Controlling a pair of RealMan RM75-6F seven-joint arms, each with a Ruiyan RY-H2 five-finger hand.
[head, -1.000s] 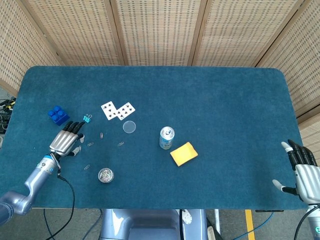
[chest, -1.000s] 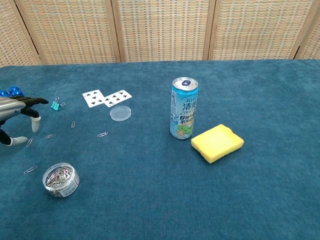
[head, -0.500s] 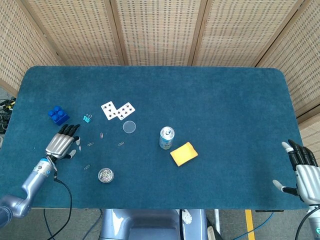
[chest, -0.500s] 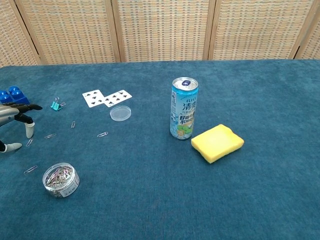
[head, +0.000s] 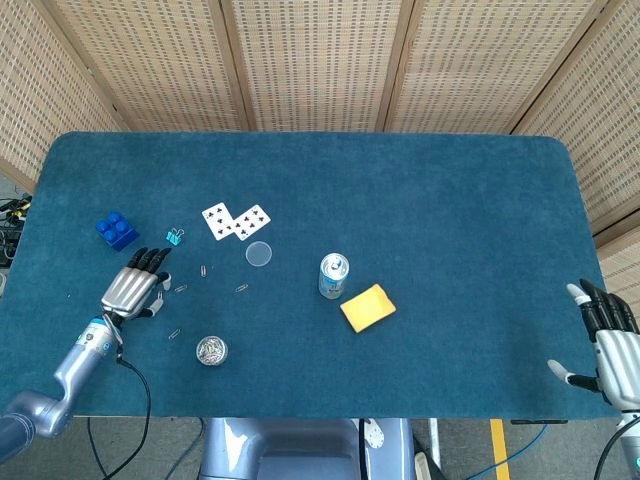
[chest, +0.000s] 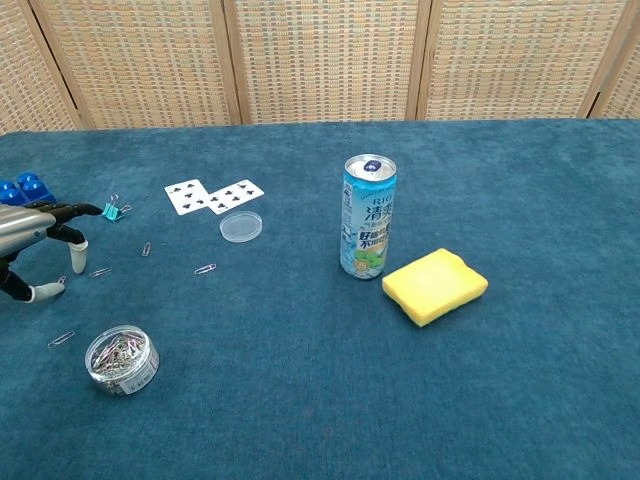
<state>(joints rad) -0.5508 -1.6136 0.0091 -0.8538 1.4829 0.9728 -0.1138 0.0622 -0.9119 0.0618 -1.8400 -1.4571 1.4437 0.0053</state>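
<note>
My left hand (head: 132, 288) hovers low over the blue cloth at the left, fingers spread and empty; the chest view shows this left hand (chest: 35, 240) at the left edge. Loose paper clips (head: 180, 288) lie just to its right, and a teal binder clip (head: 175, 237) and a blue toy brick (head: 117, 230) sit beyond its fingertips. My right hand (head: 606, 340) hangs off the table's right front corner, fingers apart, holding nothing. A drink can (head: 333, 275) stands mid-table beside a yellow sponge (head: 367, 307).
Two playing cards (head: 236, 220) and a clear round lid (head: 259, 253) lie left of centre. A small round tub of paper clips (head: 211, 350) sits near the front edge, with a paper clip (head: 174, 334) beside it. A wicker screen (head: 320, 60) backs the table.
My left hand drew back toward the front left, then came forward and right again, ending close to where it began. The right hand stayed essentially still. Nothing on the table moved.
</note>
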